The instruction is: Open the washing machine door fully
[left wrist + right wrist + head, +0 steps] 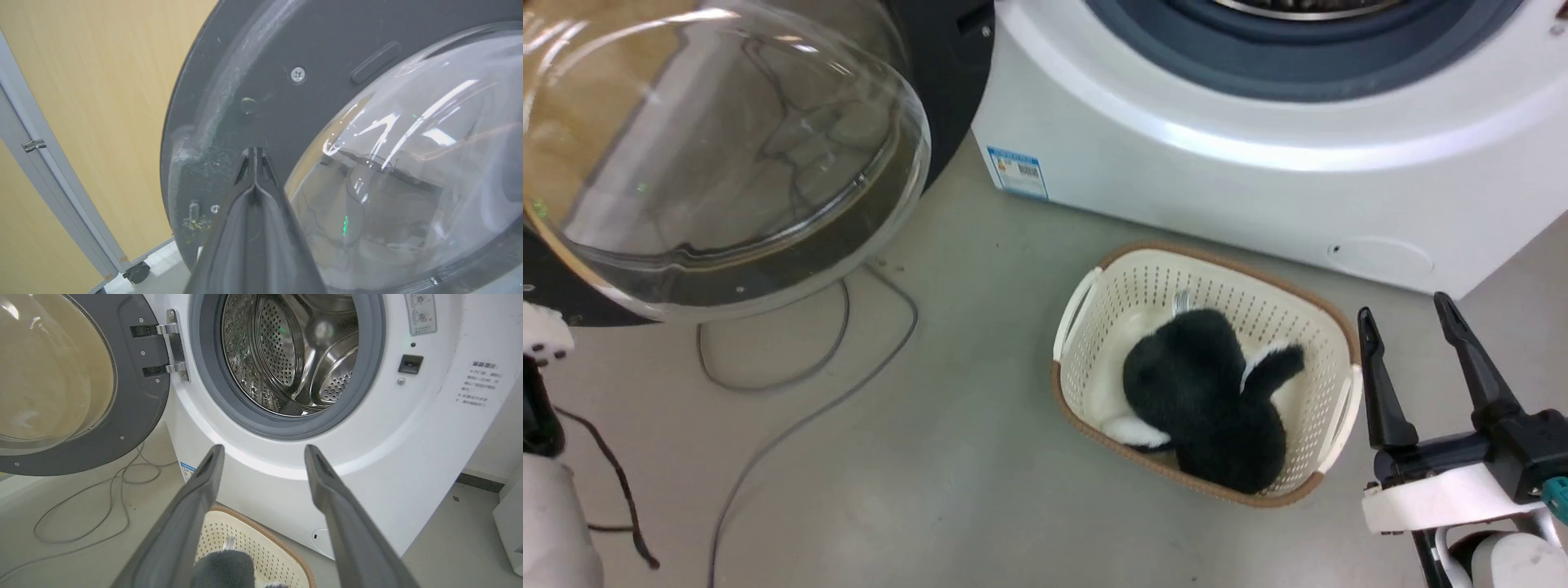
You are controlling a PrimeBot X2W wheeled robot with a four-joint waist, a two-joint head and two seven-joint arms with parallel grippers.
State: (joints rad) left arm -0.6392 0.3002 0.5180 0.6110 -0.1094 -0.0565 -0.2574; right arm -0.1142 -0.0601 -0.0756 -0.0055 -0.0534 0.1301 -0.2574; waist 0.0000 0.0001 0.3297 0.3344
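The pale grey floor (980, 490) is carrying the white washing machine (1258, 188) at its far side. A cream perforated basket (1258, 314) with a brown rim is sitting just in front of the machine, apart from it. Grey cables (805, 422) are looping across the floor left of the basket, and a thin dark cord (621, 482) is trailing further left. A partition's caster (137, 272) is resting on the floor too.

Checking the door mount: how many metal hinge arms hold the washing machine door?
2: upper hinge arm and lower hinge arm, stacked between the washing machine door and the washing machine.
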